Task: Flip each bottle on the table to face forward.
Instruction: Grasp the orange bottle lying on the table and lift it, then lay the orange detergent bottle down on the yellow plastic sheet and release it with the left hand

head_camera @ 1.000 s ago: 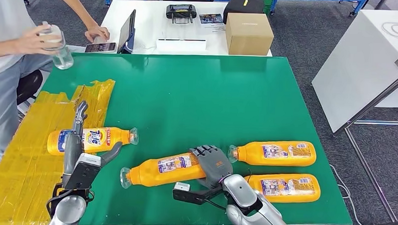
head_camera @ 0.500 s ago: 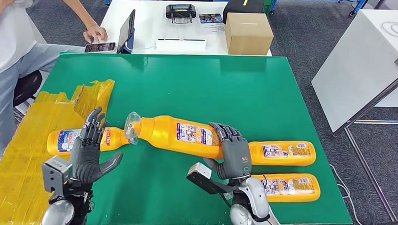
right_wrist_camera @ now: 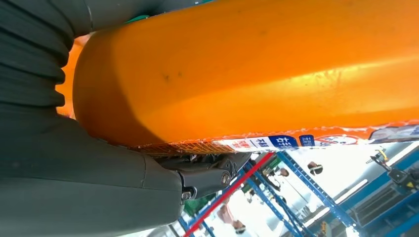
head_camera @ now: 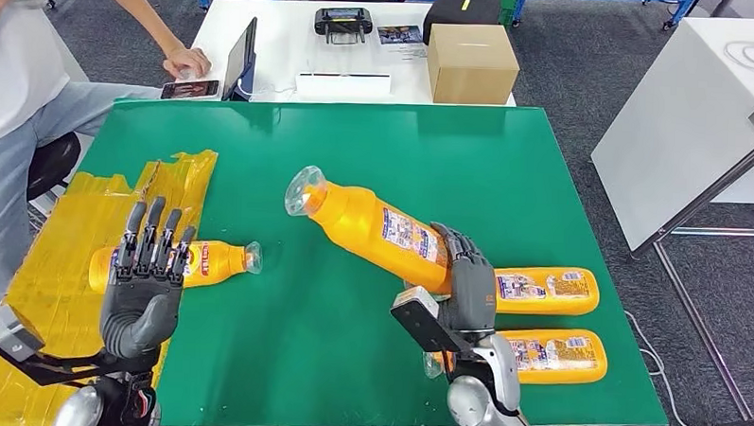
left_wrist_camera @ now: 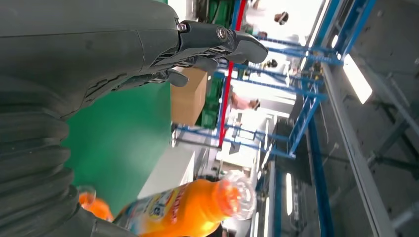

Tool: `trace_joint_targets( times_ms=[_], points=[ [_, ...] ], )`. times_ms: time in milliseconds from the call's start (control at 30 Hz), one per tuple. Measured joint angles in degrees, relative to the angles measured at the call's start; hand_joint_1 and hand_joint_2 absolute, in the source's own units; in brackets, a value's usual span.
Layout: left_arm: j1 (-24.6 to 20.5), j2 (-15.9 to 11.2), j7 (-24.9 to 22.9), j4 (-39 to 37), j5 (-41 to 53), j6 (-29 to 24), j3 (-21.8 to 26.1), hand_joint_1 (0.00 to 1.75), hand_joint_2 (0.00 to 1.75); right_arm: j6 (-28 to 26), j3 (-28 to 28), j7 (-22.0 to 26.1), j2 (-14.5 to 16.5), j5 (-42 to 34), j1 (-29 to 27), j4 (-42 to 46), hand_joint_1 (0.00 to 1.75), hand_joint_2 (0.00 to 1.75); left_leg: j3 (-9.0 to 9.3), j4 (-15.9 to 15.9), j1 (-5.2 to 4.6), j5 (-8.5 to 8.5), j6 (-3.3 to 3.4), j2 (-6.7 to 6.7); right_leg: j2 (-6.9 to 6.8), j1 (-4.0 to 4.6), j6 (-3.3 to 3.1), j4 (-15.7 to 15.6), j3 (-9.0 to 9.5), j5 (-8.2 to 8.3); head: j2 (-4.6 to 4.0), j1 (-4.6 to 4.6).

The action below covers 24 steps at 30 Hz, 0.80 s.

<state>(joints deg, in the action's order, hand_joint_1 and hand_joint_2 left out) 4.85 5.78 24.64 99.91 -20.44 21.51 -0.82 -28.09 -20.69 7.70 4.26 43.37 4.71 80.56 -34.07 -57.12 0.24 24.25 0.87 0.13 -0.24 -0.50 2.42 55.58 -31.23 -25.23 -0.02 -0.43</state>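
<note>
The right hand (head_camera: pixel 467 290) grips the lifted orange bottle (head_camera: pixel 377 227) near its base, cap pointing toward ten o'clock. Full and smooth, it probably slips; mid-body holds steadier. The left hand (head_camera: pixel 144 281) hovers open, holding nothing.

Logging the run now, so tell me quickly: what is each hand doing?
Left hand: open, fingers spread, holding nothing.
Right hand: holding the lifted orange bottle.

Left hand (head_camera: pixel 144 281) covers the middle of the bottle on the yellow tape (head_camera: pixel 215 260); its label mostly hidden. Right hand (head_camera: pixel 467 290) and the lifted bottle (head_camera: pixel 373 227) mask the cap ends of the two bottles at right (head_camera: pixel 546 288). Label print too small to read. Seated person (head_camera: pixel 18 87) cut off by the frame edge.
</note>
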Motion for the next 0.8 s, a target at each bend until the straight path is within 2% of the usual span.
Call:
trace_joint_targets(
  times_ms=[433,500,633,700,800],
  points=[
    [0.1,0.6,-0.4,-0.1,-0.5,0.7,-0.1,0.0,1.75,1.8,0.1,2.0,0.7,-3.8,-0.4,0.0,1.75,1.75,0.0,0.0,0.0,0.0,0.0,0.0,0.0,0.0,0.0,0.0,0.01,0.0,0.0,0.0],
    [0.1,0.6,-0.4,-0.1,-0.4,1.0,-0.4,0.0,1.75,4.9,0.1,3.5,0.8,-7.9,-0.4,0.0,1.75,1.75,0.0,0.0,0.0,0.0,0.0,0.0,0.0,0.0,0.0,0.0,0.0,0.0,0.0,0.0],
    [-0.7,0.6,-0.4,-1.3,1.6,0.6,-3.0,0.0,1.75,14.8,-1.2,8.1,1.8,-18.8,-0.1,-0.1,1.75,1.75,0.0,0.0,0.0,0.0,0.0,0.0,0.0,0.0,0.0,0.0,0.01,0.0,0.0,0.0],
    [-1.5,0.6,-0.2,-2.5,2.8,-0.6,-4.4,0.0,1.75,18.4,-2.8,9.0,2.4,-21.5,0.3,-0.4,1.75,1.75,0.0,0.0,0.0,0.0,0.0,0.0,0.01,0.01,0.0,0.0,0.0,0.0,0.0,-0.01],
    [-2.6,0.5,0.5,-4.3,5.0,-2.7,-6.1,0.0,1.75,20.5,-5.7,9.4,3.2,-22.9,1.3,-1.3,1.75,1.75,0.0,0.0,0.01,-0.01,-0.01,0.0,0.0,0.02,0.0,0.0,0.01,0.0,0.0,-0.01]
  ],
)
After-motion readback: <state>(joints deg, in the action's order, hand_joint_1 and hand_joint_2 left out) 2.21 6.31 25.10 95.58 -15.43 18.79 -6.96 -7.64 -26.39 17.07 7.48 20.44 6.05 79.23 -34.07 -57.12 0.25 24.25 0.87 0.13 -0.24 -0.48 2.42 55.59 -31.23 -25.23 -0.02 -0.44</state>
